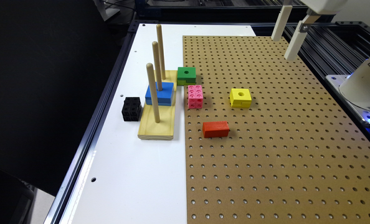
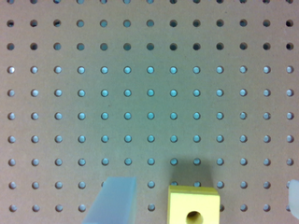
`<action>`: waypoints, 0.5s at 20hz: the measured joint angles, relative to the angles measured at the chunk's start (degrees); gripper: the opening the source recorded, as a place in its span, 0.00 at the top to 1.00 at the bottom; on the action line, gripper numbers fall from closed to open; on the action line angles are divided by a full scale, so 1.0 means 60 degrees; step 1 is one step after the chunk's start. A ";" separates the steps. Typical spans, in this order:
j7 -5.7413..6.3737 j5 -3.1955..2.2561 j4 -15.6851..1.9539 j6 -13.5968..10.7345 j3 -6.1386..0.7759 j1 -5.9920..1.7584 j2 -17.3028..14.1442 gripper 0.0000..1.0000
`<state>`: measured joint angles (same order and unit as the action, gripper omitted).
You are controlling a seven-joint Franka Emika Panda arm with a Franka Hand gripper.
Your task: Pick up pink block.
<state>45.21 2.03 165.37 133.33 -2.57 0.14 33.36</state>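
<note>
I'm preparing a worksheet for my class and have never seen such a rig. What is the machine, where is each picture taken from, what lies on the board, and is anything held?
The machine is a robot arm; its white gripper hangs high above the brown pegboard, fingers apart, holding nothing. One picture comes from a camera off the arm, the other from a camera on its wrist, looking down at the board.

On the pegboard lie the pink block of linked cubes, a yellow block with a hole, a green block and a plain red block. On the white table stands a wooden peg stand with a blue block on it, and a black block.
</note>
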 joint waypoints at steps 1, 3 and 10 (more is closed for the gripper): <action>0.0000 0.0000 -0.0001 0.0038 0.0000 0.0001 -0.0002 0.00; 0.0000 0.0000 -0.0015 0.0094 0.0000 0.0002 -0.0007 0.00; 0.0000 0.0000 -0.0345 0.0403 0.0000 0.0001 -0.0427 0.00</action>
<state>45.21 2.04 163.30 135.75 -2.57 0.15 30.80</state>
